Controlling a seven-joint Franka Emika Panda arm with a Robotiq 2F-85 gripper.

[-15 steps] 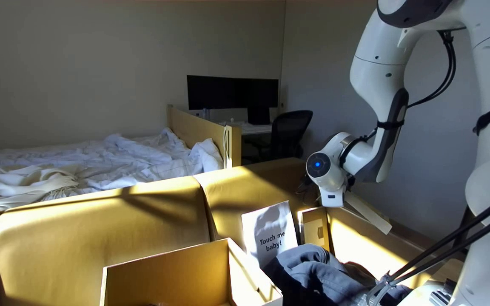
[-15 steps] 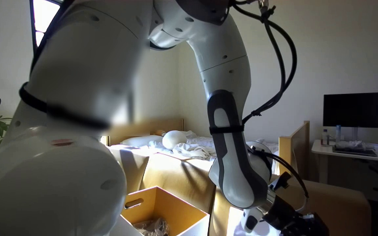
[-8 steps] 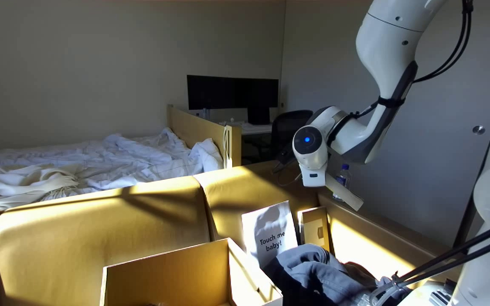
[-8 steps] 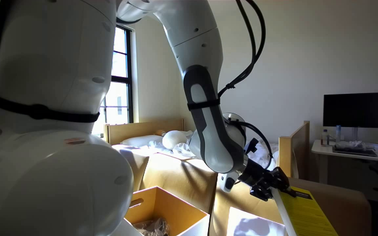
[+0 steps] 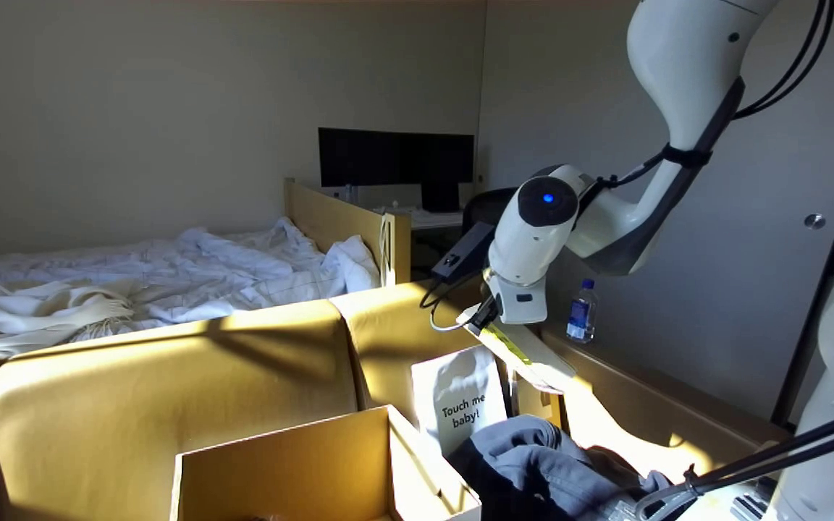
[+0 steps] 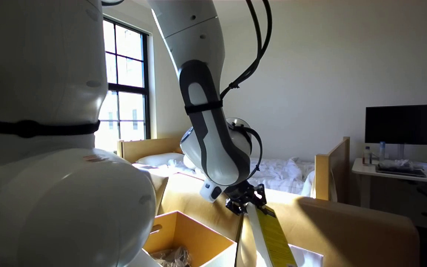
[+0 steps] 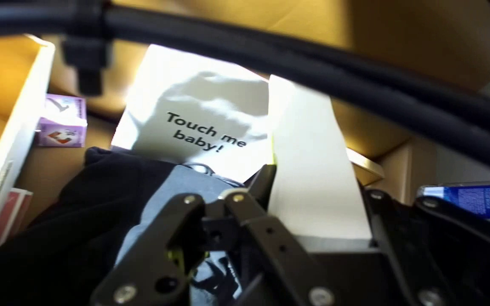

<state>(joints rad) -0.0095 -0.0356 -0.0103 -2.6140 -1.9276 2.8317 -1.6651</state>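
In an exterior view, the white-and-yellow box [image 5: 546, 363] has just swung closer to that "Touch me baby!" sheet [image 5: 453, 391], over the sofa [image 5: 171, 383]. Also in an exterior view, the gripper [image 6: 251, 207] has it by one end, box slanting down. Wrist view: jaws pinching it from both sides, so I'd say it's mid-carry, not set down.

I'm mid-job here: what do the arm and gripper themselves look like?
The arm is white and rounded, with dark grey panels, black straps, black cables, a reddish marking and a black disc bearing a blue light. The gripper is black, with jointed fingers and metallic screws.
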